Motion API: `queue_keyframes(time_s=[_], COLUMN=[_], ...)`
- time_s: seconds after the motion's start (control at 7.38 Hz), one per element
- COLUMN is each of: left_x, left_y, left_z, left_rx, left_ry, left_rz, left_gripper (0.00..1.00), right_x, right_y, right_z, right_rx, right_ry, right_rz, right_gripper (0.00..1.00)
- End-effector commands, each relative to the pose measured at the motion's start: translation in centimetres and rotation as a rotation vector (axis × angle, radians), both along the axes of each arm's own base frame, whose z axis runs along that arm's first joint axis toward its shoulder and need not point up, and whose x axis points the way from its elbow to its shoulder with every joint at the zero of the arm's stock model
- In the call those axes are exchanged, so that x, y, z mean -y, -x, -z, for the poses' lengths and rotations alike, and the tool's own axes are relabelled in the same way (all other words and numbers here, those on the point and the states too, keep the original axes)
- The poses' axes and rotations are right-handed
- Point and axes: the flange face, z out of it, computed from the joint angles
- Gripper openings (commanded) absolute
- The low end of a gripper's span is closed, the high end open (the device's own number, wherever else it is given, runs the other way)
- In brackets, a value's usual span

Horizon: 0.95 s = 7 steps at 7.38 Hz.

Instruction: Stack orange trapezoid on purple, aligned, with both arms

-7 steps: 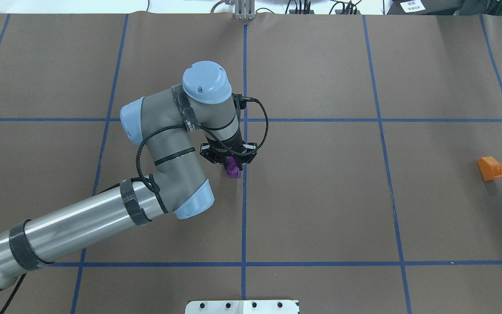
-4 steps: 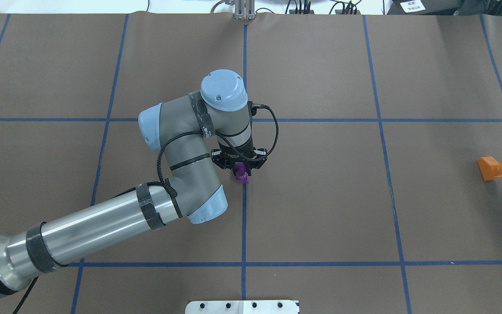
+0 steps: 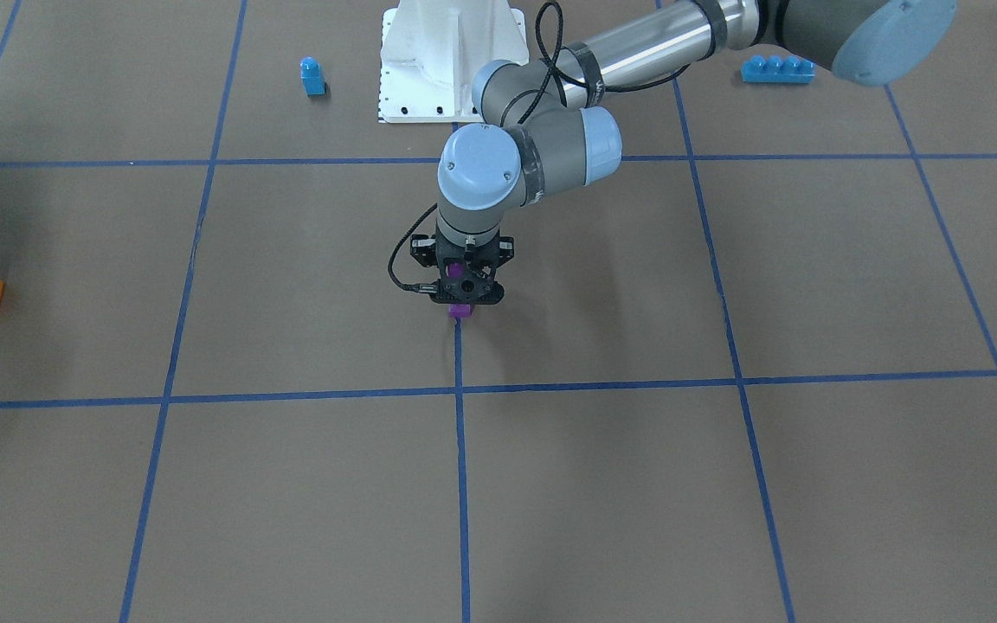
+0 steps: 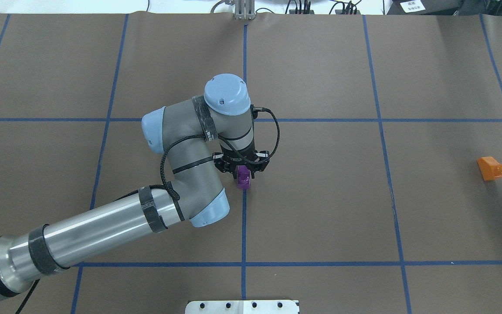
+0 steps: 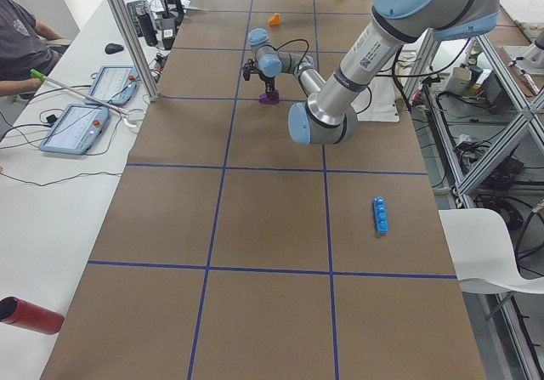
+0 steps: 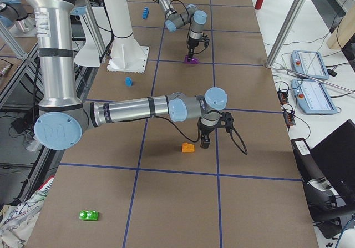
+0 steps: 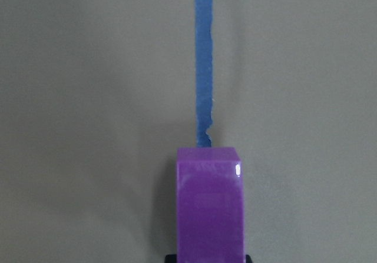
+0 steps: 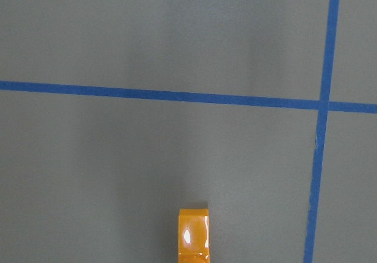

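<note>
Here, the left end effector (image 4: 243, 171) points straight down over the brown worktop (image 4: 320, 205) and is opening around the purple block (image 4: 243, 179), with one finger at each side of it. The block is upright and sits directly on the middle blue tape line (image 4: 243, 226). In the left wrist view the line runs down to the block (image 7: 210, 207) and disappears behind it. The block is very low, but it cannot be told if its bottom touches the worktop. The orange trapezoid (image 4: 490, 168) lies on the worktop well apart from the middle tape line, on the robot's right side, and nothing holds it. The right end effector (image 6: 204, 141) hangs just beside the orange trapezoid (image 6: 188, 147), equally far from that line. Only the side view shows it, and it is wide open. In the right wrist view the orange trapezoid (image 8: 194, 233) is at the bottom edge, in the middle. A small blue block (image 3: 312, 76) and a long blue brick (image 3: 777, 69) lie on opposite sides of the middle tape line, both near the robot's base.
</note>
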Motion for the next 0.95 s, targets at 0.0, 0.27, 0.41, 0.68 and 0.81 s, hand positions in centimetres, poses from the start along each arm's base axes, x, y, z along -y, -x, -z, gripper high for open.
queue_keyframes(time_s=[0.0,0.27,0.41,0.68,0.81], left_x=[0.3,3.2,4.3,5.3,5.3], left_y=[0.2,4.3,6.3,7.2,7.2], left_z=[0.8,3.5,4.4,4.3,4.3], left_rx=[-0.001,-0.048,-0.066,-0.063,-0.063], left_ry=[-0.017,-0.043,-0.055,-0.055,-0.055], left_rz=[0.03,0.09,0.118,0.134,0.134], left_gripper=[1.0,1.0,1.0,1.0,1.0], right_x=[-0.1,-0.4,-1.3,-2.7,-3.4], right_y=[0.8,1.6,2.7,4.1,5.1], right_z=[-0.1,-0.4,-1.5,-4.5,-5.6], right_rx=[-0.001,-0.004,-0.024,-0.04,-0.031], right_ry=[0.0,0.016,0.061,0.053,0.018], right_rz=[0.018,0.025,0.022,0.037,0.034], right_gripper=[1.0,1.0,1.0,1.0,1.0])
